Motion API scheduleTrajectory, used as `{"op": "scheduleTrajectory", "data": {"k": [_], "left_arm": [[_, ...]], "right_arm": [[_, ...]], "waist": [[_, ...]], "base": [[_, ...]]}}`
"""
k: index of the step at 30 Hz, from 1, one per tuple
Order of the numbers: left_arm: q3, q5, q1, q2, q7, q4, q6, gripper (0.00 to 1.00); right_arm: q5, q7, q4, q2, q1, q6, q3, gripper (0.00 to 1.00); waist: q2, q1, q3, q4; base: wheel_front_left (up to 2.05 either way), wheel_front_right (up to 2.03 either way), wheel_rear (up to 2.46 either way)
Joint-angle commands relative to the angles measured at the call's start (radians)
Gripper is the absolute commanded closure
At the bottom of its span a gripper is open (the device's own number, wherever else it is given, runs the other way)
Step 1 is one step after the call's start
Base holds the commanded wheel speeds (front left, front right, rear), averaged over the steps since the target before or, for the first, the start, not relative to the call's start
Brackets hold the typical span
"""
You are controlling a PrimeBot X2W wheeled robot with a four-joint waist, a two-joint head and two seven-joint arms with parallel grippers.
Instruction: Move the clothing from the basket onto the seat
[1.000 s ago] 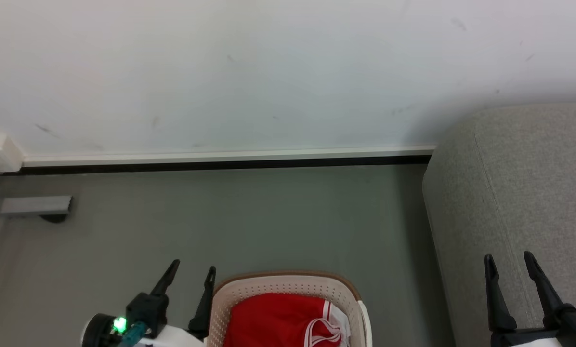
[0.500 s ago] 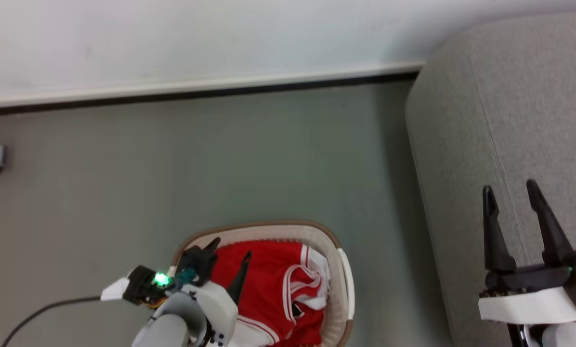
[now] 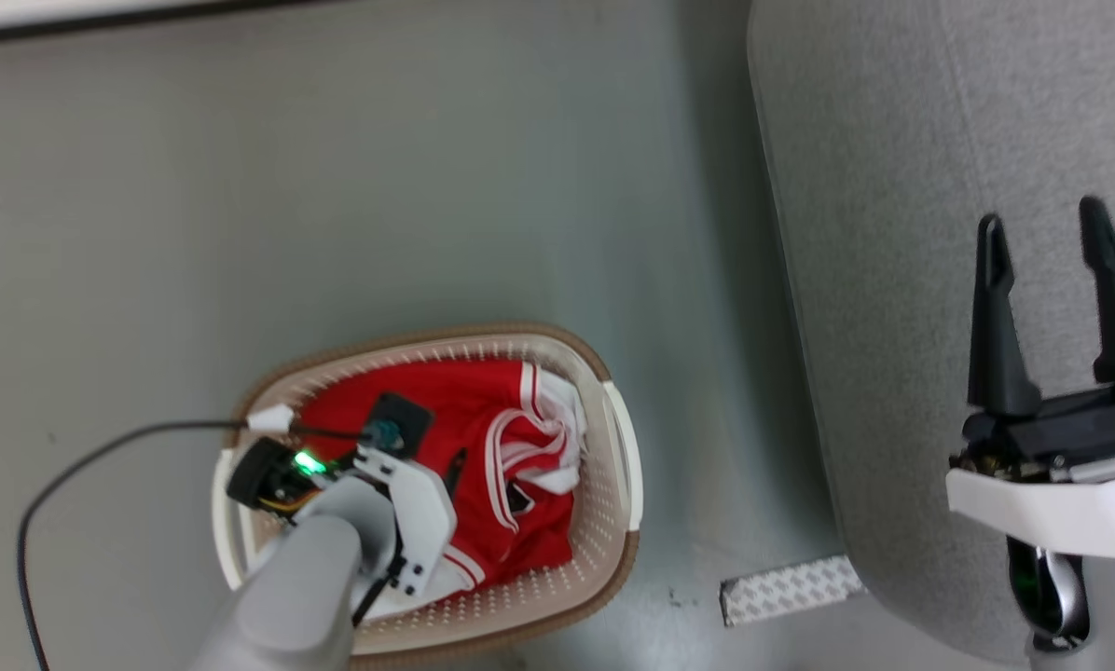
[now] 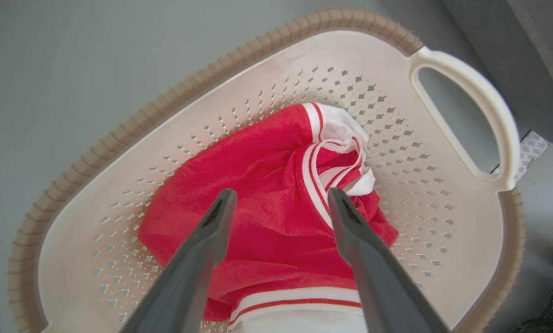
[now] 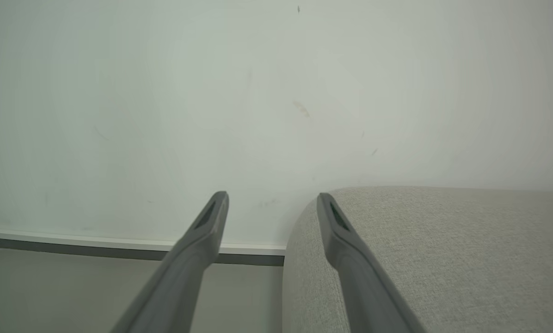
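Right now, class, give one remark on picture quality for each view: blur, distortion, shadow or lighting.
Head view: right claw slightly smeared; soft shadow on the floor beside the seat. Left wrist view: wide-angle lens bows the basket rim; clothing sharp. Right wrist view: flat, even light, no glare.

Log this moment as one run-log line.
step: reach | left gripper: open over red-and-white fabric garment in cream perforated plastic basket | right gripper: open near grey fabric sofa | garment: not yet grasped
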Motion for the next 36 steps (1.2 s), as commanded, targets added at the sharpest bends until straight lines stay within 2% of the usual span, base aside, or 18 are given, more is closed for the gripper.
{"op": "scheduleTrajectory", "data": {"k": [1,13,23,30,31,32,33,36], "left_arm": [[0.001,-0.003,-0.019,0.016,0.008,0.012,-0.002,0.00],[-0.001,0.006,-0.184,0.076,0.059,0.122,0.025,0.00],[-0.019,0.016,-0.290,0.088,0.050,0.200,0.052,0.00],[-0.046,0.027,-0.329,0.071,0.034,0.235,0.056,0.00],[-0.050,0.025,-0.331,0.066,0.031,0.240,0.051,0.35],[-0.058,0.029,-0.332,0.064,0.025,0.244,0.049,0.63],[-0.061,0.030,-0.335,0.061,0.016,0.246,0.052,0.99],[-0.068,0.025,-0.330,0.046,-0.013,0.252,0.055,1.00]], "right_arm": [[0.007,0.000,-0.009,0.001,-0.023,-0.002,0.000,0.00],[0.006,0.000,-0.097,0.002,-0.150,-0.002,-0.032,0.00],[-0.019,0.001,-0.139,0.001,-0.197,-0.002,-0.028,0.00],[-0.019,0.001,-0.143,0.001,-0.201,-0.002,-0.031,0.00],[-0.016,0.000,-0.142,0.001,-0.200,-0.002,-0.033,0.00],[-0.013,0.000,-0.140,0.001,-0.199,-0.002,-0.035,0.00],[-0.010,0.001,-0.138,0.001,-0.198,-0.002,-0.036,0.00],[-0.007,0.001,-0.128,0.001,-0.193,-0.002,-0.043,0.00]], "waist": [[0.0000,-0.0001,0.078,-0.033],[0.0000,-0.0001,0.298,-0.080],[0.0000,-0.0001,0.389,-0.075],[0.0000,-0.0001,0.420,-0.078],[0.0000,-0.0001,0.421,-0.079],[0.0000,-0.0001,0.422,-0.080],[0.0000,-0.0001,0.421,-0.080],[0.0000,-0.0001,0.410,-0.078]], "base": [[0.00,0.00,0.00],[0.00,0.00,0.00],[0.00,0.00,0.00],[0.00,0.00,0.00],[0.00,0.00,0.00],[0.00,0.00,0.00],[0.00,0.00,0.00],[0.00,0.00,0.00]]}}
